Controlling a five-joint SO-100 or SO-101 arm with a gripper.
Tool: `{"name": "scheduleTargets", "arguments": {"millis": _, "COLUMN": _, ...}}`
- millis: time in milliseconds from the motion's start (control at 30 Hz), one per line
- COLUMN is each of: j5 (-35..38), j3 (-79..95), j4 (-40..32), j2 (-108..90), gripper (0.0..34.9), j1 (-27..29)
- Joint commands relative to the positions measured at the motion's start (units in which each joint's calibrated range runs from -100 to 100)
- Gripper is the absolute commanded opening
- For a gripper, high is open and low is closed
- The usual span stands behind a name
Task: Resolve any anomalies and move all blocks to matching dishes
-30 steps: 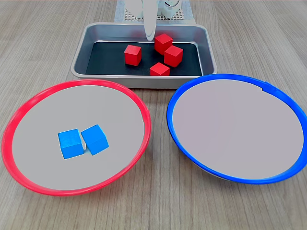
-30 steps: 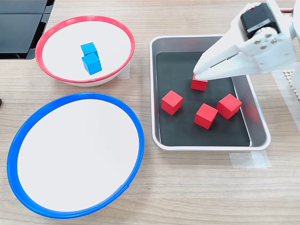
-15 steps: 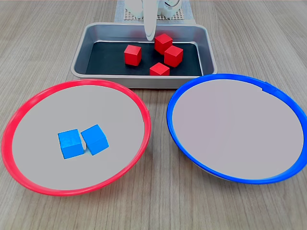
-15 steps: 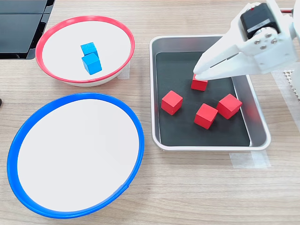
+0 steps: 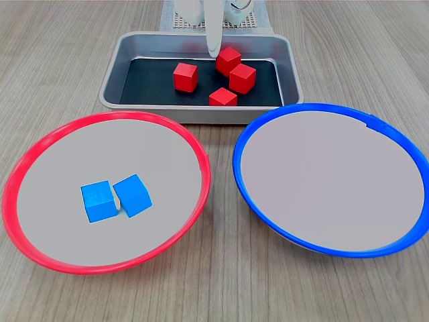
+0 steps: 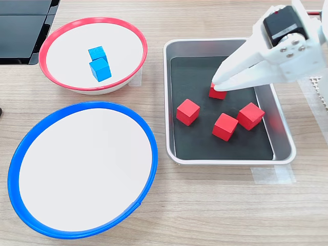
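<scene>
- Two blue blocks sit side by side in the red-rimmed dish on the first exterior view's left; by my reading that is the anomaly, and neither has been moved to its proper dish yet.
- Four red blocks lie in the silver tray behind and between the dishes, so nothing is sorted; I judge the task barely begun, with all six moves left.
- My claw reaches over the tray from the second exterior view's right, arm slanting low over the tray's far side, white fingers tapering to a narrow tip near the rearmost red block.
- The claw neither holds nor touches that block; the tips look nearly together.
- Nothing lies in the blue-rimmed dish on the first exterior view's right, standing on the table.
</scene>
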Motion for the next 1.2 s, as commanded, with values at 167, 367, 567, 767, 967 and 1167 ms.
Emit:
{"name": "scheduleTargets", "arguments": {"millis": 167, "j5": 11.2, "j3": -32.8, "j4": -2.5, "j2": 41.8, "gripper": 1.8, "j1": 4.0}}
{"name": "scheduleTargets", "arguments": {"millis": 367, "j5": 13.8, "j3": -71.6, "j4": 8.4, "j2": 78.6, "gripper": 10.1, "j1": 8.0}}
{"name": "scheduleTargets", "arguments": {"millis": 567, "j5": 17.8, "j3": -93.6, "j4": 8.4, "j2": 100.0, "gripper": 13.7, "j1": 9.4}}
{"name": "scheduleTargets", "arguments": {"millis": 767, "j5": 21.9, "j3": -99.5, "j4": 2.2, "j2": 110.6, "gripper": 17.0, "j1": 9.8}}
{"name": "scheduleTargets", "arguments": {"millis": 967, "j5": 23.6, "j3": -102.0, "j4": -1.4, "j2": 116.9, "gripper": 17.6, "j1": 9.8}}
{"name": "scheduleTargets", "arguments": {"millis": 1167, "j5": 24.7, "j3": -106.1, "j4": -2.2, "j2": 121.8, "gripper": 17.4, "j1": 9.6}}
